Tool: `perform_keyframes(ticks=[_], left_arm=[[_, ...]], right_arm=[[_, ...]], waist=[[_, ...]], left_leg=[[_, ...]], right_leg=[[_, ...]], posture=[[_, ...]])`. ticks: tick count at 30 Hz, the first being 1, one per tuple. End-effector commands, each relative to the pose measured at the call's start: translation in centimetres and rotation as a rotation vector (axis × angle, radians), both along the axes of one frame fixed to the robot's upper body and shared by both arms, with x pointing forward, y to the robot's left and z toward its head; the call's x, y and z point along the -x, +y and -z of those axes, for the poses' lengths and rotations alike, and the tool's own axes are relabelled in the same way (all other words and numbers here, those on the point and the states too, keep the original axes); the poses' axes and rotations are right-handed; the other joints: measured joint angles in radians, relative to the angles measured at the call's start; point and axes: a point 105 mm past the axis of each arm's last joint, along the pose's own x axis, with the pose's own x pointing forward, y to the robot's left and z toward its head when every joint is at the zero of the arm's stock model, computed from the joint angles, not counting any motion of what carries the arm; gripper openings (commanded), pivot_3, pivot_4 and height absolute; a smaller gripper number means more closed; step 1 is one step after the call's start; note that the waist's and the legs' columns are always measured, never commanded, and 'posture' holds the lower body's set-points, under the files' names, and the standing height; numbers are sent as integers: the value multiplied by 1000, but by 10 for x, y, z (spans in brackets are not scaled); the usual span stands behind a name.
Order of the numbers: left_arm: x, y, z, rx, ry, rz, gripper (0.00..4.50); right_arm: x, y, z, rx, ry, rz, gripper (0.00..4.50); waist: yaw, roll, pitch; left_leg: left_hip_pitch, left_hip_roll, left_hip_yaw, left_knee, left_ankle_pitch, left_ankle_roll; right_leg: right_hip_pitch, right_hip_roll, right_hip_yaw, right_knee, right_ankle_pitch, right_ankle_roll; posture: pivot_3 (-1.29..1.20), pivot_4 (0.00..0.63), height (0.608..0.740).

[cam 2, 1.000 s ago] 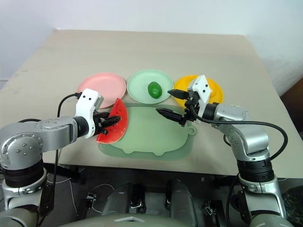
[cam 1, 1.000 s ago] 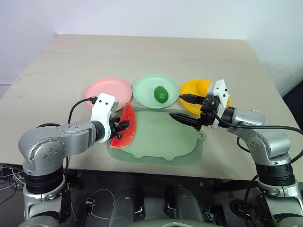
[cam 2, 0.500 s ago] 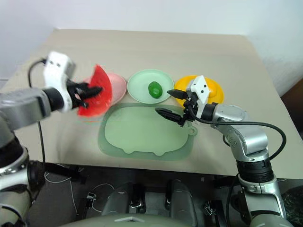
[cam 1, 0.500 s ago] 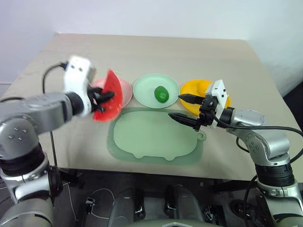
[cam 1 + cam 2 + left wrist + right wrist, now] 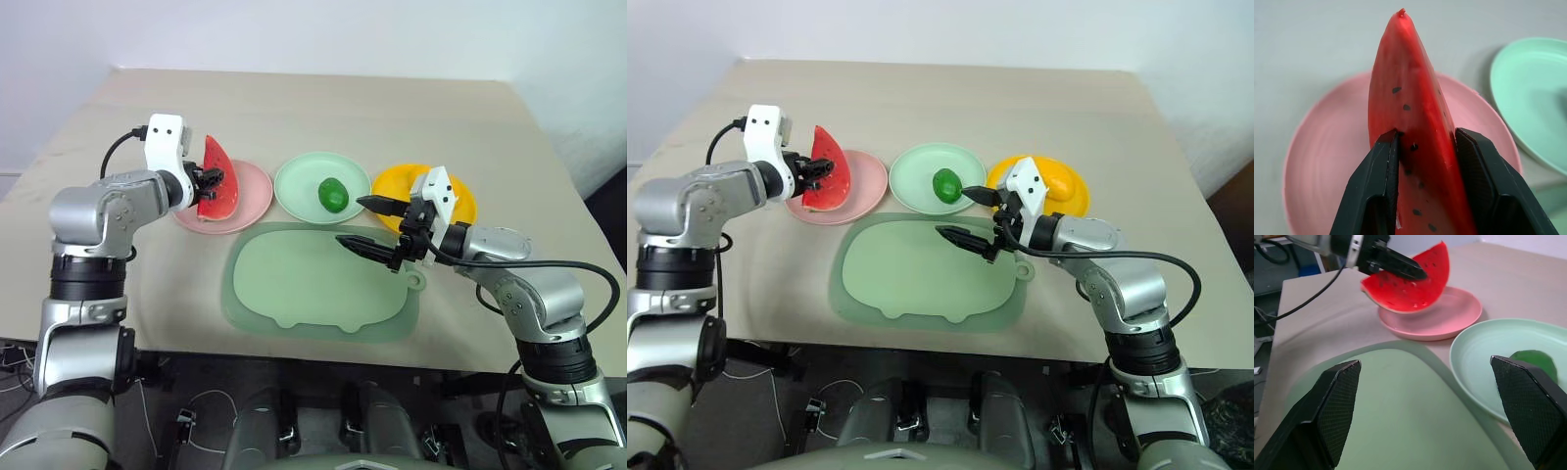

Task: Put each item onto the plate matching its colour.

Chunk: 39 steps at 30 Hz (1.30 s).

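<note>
**Watermelon wedge held over the pink plate**

The red watermelon wedge (image 5: 214, 179) is clamped between the two black fingers (image 5: 1376, 186) of the left gripper (image 5: 207, 180) and is held on edge over the pink plate (image 5: 250, 186), at about ten o'clock on the table (image 5: 323, 108). From the right wrist view its lower rind appears to sit at or just above the plate's surface; contact cannot be told. The green fruit (image 5: 333, 194) is seen lying in the mint green plate (image 5: 294, 186) at twelve o'clock. Just beside it, at two o'clock, the orange-yellow plate (image 5: 392, 183) is partly covered by the right gripper (image 5: 364, 223), and the yellow fruit (image 5: 1055, 182) is seen on it. The right gripper's jaws are spread wide and grip nothing, poised above the far right part of the pale green mat (image 5: 313, 284), which lies bare at six o'clock.
</note>
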Motion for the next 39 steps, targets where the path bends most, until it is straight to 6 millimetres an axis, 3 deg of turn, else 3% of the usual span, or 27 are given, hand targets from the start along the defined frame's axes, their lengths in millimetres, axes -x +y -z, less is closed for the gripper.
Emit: perform_keyframes(ticks=[1,4,12,14,27,33,36,39], left_arm=[[-14,3,0,-34,-19,-9,1478],[-18,-3,5,-19,4,15,1478],[-17,-9,1,-5,-11,54,4071],[-13,-7,-3,-24,-27,56,4447],[43,-4,-36,-98,-113,153,4447],[83,1,-35,-88,-291,310,4447],[104,-1,-26,-94,-332,404,4447],[119,-2,-19,6,-351,449,4447]], right_arm=[[2,1,-11,-10,-42,-4,4500],[2,0,-12,-8,-43,4,4500],[1,-4,-11,18,-43,28,4500],[1,-4,-9,33,-45,33,4500],[5,-7,-9,11,-33,25,4500],[4,-14,-14,-23,-24,61,4500],[5,-18,-16,-48,-20,78,4500],[9,-22,-14,-57,-10,85,4500]], waist=[[0,0,0],[-2,0,0],[-2,0,0],[-3,0,0],[-2,0,0],[-5,0,0],[-2,0,0],[2,0,0]], left_leg=[[0,0,0,0,0,0],[0,0,0,0,0,0],[0,0,0,0,0,1],[0,0,0,1,1,1],[0,0,0,1,1,2],[1,0,0,0,0,0],[1,1,0,1,0,0],[0,0,0,1,0,0]], right_leg=[[0,0,0,0,0,0],[0,0,0,0,0,0],[0,0,0,0,0,0],[0,0,0,0,0,0],[0,0,0,2,0,0],[0,0,0,2,0,0],[0,0,0,2,0,0],[0,-1,0,0,0,0]], posture=[[0,150,696],[0,150,696],[0,150,696],[0,150,696],[0,150,696],[0,150,696],[0,150,696],[0,150,696]])
